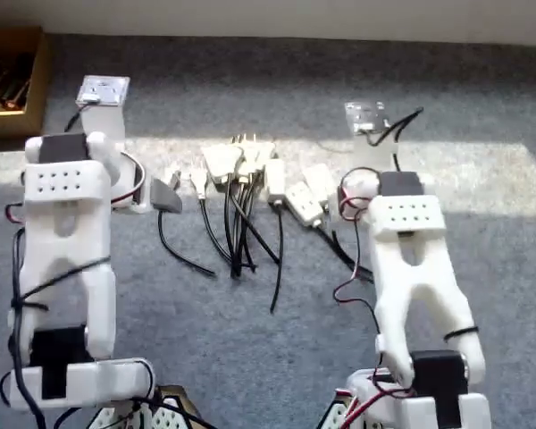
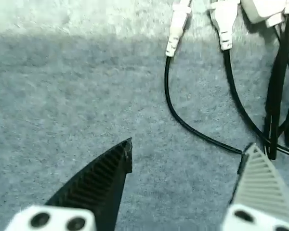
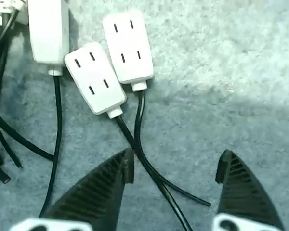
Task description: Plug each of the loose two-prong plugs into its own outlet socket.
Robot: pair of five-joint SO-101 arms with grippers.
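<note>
Left gripper (image 2: 189, 155): stood fully open, held nothing, hung over the grey carpet (image 2: 62, 96) near the loose plugs.
Right gripper (image 3: 177, 166): stood part open, held nothing, hung just short of two sockets, with their black cords (image 3: 144, 159) running in between its jaws.
Plugs: two counted, white, one (image 2: 177, 26) beside the other (image 2: 223, 26) but apart, each on its own black cord, none pushed in yet.
Sockets: three white blocks counted by the right gripper; two (image 3: 94, 77) (image 3: 127, 45) lay very close, maybe touching, each with two pairs of slots; a third block (image 3: 48, 31) lay just beside.
Pile (image 1: 237, 232): looked too tangled for a sure count of cords.
Arms: two.
Plug worry: could have twisted in the jaws, tugged by its stiff cord.
Socket worry: could have slid away on the carpet when pushed, with no hold on it.
Cord worry: could have snagged a finger and dragged the whole pile.
</note>
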